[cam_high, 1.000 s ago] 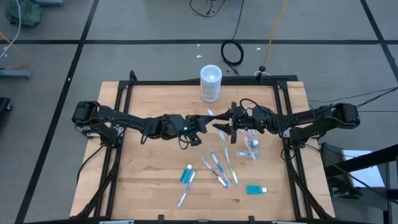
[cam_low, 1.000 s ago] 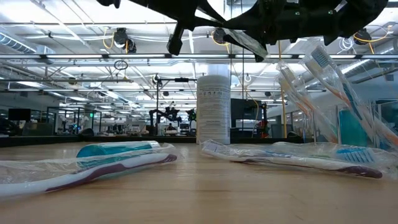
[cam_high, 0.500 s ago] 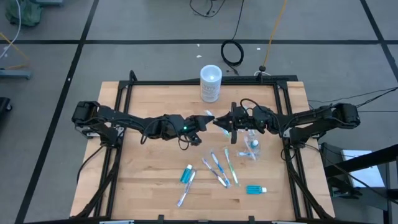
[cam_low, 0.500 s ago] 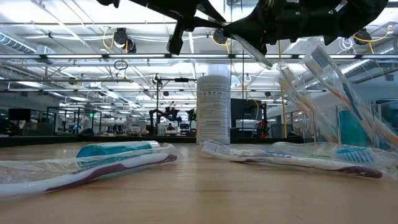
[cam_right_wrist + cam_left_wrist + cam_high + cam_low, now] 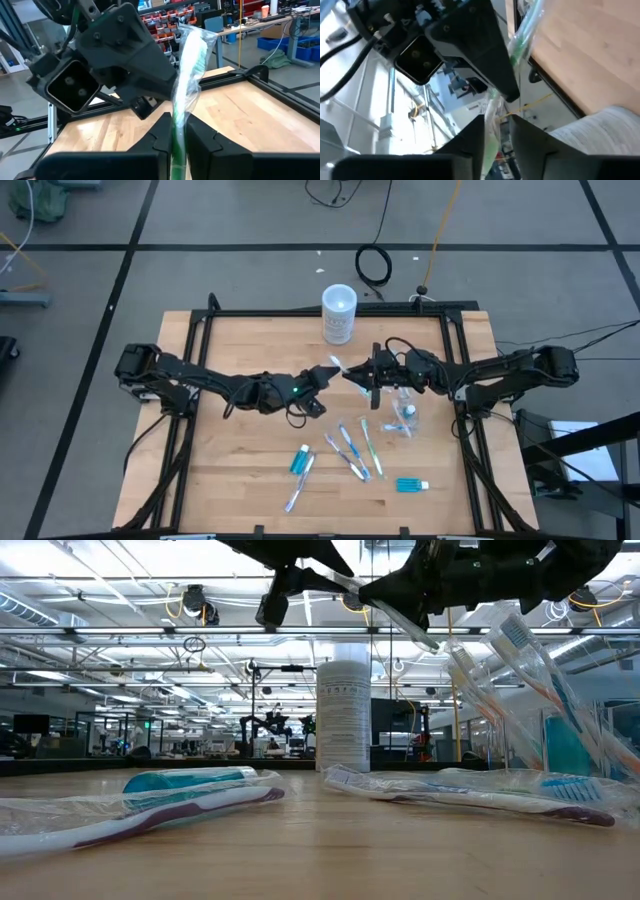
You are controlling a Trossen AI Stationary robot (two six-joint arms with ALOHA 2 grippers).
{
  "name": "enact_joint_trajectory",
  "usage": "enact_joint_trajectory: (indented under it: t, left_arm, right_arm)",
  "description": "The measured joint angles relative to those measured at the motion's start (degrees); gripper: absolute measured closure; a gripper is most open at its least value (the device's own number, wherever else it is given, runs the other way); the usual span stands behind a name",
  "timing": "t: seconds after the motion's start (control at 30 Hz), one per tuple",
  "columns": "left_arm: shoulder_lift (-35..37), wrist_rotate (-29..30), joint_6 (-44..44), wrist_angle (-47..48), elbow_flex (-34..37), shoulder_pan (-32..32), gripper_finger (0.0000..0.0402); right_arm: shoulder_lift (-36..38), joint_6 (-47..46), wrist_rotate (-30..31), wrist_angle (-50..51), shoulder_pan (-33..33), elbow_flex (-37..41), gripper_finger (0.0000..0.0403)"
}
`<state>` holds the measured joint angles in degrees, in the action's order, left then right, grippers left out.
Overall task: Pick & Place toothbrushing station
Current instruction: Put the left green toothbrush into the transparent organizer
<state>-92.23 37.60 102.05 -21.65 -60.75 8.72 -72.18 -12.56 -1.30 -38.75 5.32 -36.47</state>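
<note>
A green toothbrush in a clear wrapper (image 5: 188, 60) hangs in the air above the middle of the table (image 5: 240, 440), between my two grippers. My right gripper (image 5: 177, 134) comes from the table's right and is shut on it. My left gripper (image 5: 496, 142) faces it from the left, open, with the wrapped brush between its fingers; whether they touch it I cannot tell. The clear cup (image 5: 405, 412) stands below the right arm with toothbrushes (image 5: 520, 670) and a teal tube (image 5: 565, 745) in it. My right gripper pinches the wrapped toothbrush between its two fingers at a green stretch of it (image 5: 178, 120). The fingers come level from the table's right. The brush (image 5: 385, 612) is lifted clear of the table and sticks out slanting beyond the fingertips toward the left gripper.
A frosted container with a white lid (image 5: 339, 314) stands at the table's far edge. Several wrapped toothbrushes (image 5: 352, 450) and two teal tubes (image 5: 300, 460) (image 5: 411, 484) lie on the near half of the table. A black frame (image 5: 455, 360) borders it.
My right gripper has shut on the wrapped toothbrush, which stays in the air between the two grippers. My left gripper has rolled about its own axis at the brush's other end.
</note>
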Motion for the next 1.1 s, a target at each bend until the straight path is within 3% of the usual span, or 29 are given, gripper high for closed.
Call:
enact_joint_trajectory:
  t: [0.2,0.37,0.47,0.53,0.73,0.87,0.97,1.1]
  left_arm:
    - [0.0,4.45,-12.7,0.43,0.0,2.03,0.0245]
    - [1.19,19.64,-24.48,0.7,0.02,5.03,0.0232]
    - [4.53,23.05,-34.85,6.16,0.02,5.73,0.0231]
    - [7.93,20.37,-42.75,13.38,0.02,5.78,0.0231]
    - [20.62,1.01,-69.56,34.26,-0.02,2.78,0.0231]
    - [25.27,-10.65,-78.01,42.26,0.0,-0.5,0.0231]
    - [26.46,-15.47,-81.51,45.25,0.0,-1.92,0.0231]
    - [26.69,-16.6,-83.31,46.08,0.0,-2.39,0.0231]
  right_arm:
    - [0.0,0.29,-0.04,0.37,1.48,0.0,0.0373]
    - [0.74,6.06,-0.41,1.48,1.37,0.0,0.0382]
    - [1.96,9.4,-2.85,2.16,0.51,0.0,0.0382]
    - [3.53,9.98,-4.74,1.69,-0.78,0.02,0.0379]
    - [11.67,11.67,-4.81,6.51,-8.0,0.0,0.038]
    - [16.84,13.02,-3.41,15.23,-15.33,0.07,0.0381]
    - [19.57,14.68,4.75,19.24,-21.62,1.59,0.038]
    - [22.18,16.87,19.03,15.66,-28.5,6.18,0.0382]
